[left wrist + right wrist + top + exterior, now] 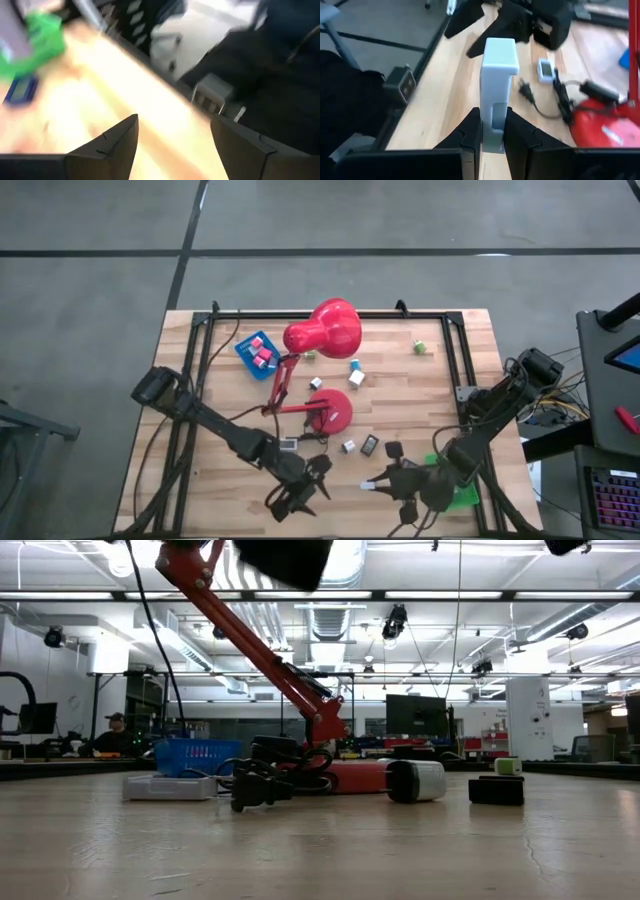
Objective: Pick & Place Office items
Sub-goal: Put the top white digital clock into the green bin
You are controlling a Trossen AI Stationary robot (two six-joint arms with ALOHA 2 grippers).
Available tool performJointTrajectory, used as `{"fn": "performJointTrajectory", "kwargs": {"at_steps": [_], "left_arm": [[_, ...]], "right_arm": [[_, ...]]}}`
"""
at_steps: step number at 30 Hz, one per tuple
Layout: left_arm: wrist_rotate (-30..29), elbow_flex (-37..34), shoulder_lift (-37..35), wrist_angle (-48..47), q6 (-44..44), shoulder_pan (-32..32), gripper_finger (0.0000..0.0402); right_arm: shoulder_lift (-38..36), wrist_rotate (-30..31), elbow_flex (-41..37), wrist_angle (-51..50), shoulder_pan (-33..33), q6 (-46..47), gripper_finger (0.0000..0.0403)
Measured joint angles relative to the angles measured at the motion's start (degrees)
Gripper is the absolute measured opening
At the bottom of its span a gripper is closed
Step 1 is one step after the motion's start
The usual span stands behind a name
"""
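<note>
My right gripper (388,480) is near the table's front, shut on a white oblong office item (497,75). My left gripper (313,488) is just left of it, open with nothing between its fingers (173,120); they point toward the white item. More office items lie flat on the wood: a white rectangle (289,444), a white block (349,446), a dark rectangle (370,444), teal and white blocks (355,372) and a green block (421,347). Pink blocks sit in the blue tray (257,352). My right gripper pinches the white item's near end (493,131) between its two fingers. The fingers come from the table's right, slanting down, and lie along the item. The item sticks out past the fingertips toward the table's left (371,483), with its far end off the wood.
The red desk lamp stands mid-table, its base (330,410) and black cord (555,95) just beyond both grippers and its head (325,328) farther back. A green tray (455,492) lies under my right arm. Black rails (452,350) frame the table.
</note>
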Motion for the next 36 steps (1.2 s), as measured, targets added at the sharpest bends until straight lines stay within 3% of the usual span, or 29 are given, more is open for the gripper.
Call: {"fn": "performJointTrajectory", "kwargs": {"at_steps": [7, 15, 26, 36], "left_arm": [[-13.2, 0.0, -1.7, -13.1, -3.6, -2.3, 0.0250], [-23.1, -1.6, -2.1, -18.5, -6.8, -2.8, 0.0250], [-29.3, -7.7, -6.0, -18.4, -12.3, -3.1, 0.0250], [-34.7, -18.6, -18.2, -17.0, -18.6, -6.9, 0.0250]], "right_arm": [[0.0, -3.3, 4.4, -13.9, 0.9, 10.9, 0.0048], [0.2, -6.9, 8.3, -27.1, 1.8, 21.5, 0.0048], [0.2, -15.3, 10.2, -38.8, 2.4, 33.6, 0.0048], [0.3, -21.8, 14.7, -47.7, 3.4, 41.4, 0.0048]]}}
